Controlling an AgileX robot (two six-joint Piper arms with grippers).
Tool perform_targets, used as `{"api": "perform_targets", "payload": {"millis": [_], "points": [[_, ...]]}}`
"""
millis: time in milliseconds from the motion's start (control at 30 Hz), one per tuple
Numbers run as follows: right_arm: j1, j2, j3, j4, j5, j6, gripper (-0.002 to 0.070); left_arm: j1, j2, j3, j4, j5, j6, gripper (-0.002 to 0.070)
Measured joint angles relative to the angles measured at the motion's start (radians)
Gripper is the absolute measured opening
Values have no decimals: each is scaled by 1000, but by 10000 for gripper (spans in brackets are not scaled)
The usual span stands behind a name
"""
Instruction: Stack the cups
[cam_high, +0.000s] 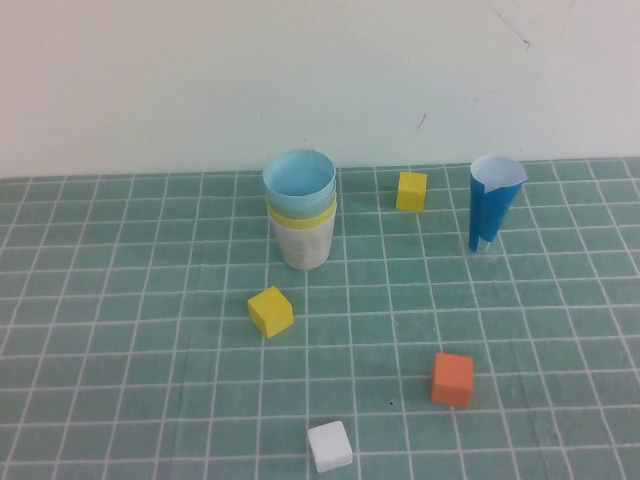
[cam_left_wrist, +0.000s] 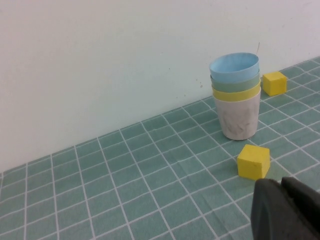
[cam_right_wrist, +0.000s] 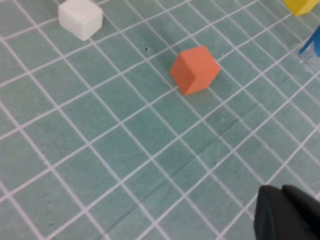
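The cups stand nested in one stack (cam_high: 302, 210) at the back middle of the mat: whitish at the bottom (cam_left_wrist: 240, 117), then yellow (cam_left_wrist: 236, 93), pale green (cam_left_wrist: 235, 84), light blue on top (cam_left_wrist: 234, 67). Neither arm shows in the high view. My left gripper (cam_left_wrist: 281, 186) is shut and empty, high over the mat, well short of the stack and far from the yellow cubes (cam_left_wrist: 253, 161). My right gripper (cam_right_wrist: 281, 192) is shut and empty, high over the mat, apart from the orange cube (cam_right_wrist: 195, 69).
A tall dark-blue cone (cam_high: 492, 203) stands at the back right. Yellow cubes lie behind the stack (cam_high: 411, 190) and in front of it (cam_high: 270, 310). An orange cube (cam_high: 452, 378) and a white cube (cam_high: 329, 445) lie near the front. A pale wall stands behind the mat.
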Motion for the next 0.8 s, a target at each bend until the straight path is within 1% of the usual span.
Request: {"api": "perform_targets", "payload": {"millis": [100, 300, 400, 467, 600, 667, 733, 800], "points": [[0, -33, 11, 6, 37, 19, 0, 0, 0, 0, 0, 0, 0, -2], [0, -36, 11, 6, 52, 23, 0, 0, 0, 4, 0, -2, 0, -2], [0, -36, 11, 6, 52, 24, 0, 21, 0, 28, -5, -2, 0, -2], [0, -36, 11, 6, 52, 26, 0, 64, -4, 43, -30, 8, 0, -2], [0, -36, 11, 8, 52, 28, 0, 204, -32, 61, -124, 64, 0, -2], [0, -36, 11, 8, 52, 28, 0, 263, -46, 80, -136, 78, 0, -2], [0, -36, 11, 8, 52, 28, 0, 291, -48, 109, -140, 83, 0, -2], [0, -36, 11, 10, 52, 28, 0, 299, -50, 148, -140, 81, 0, -2]]}}
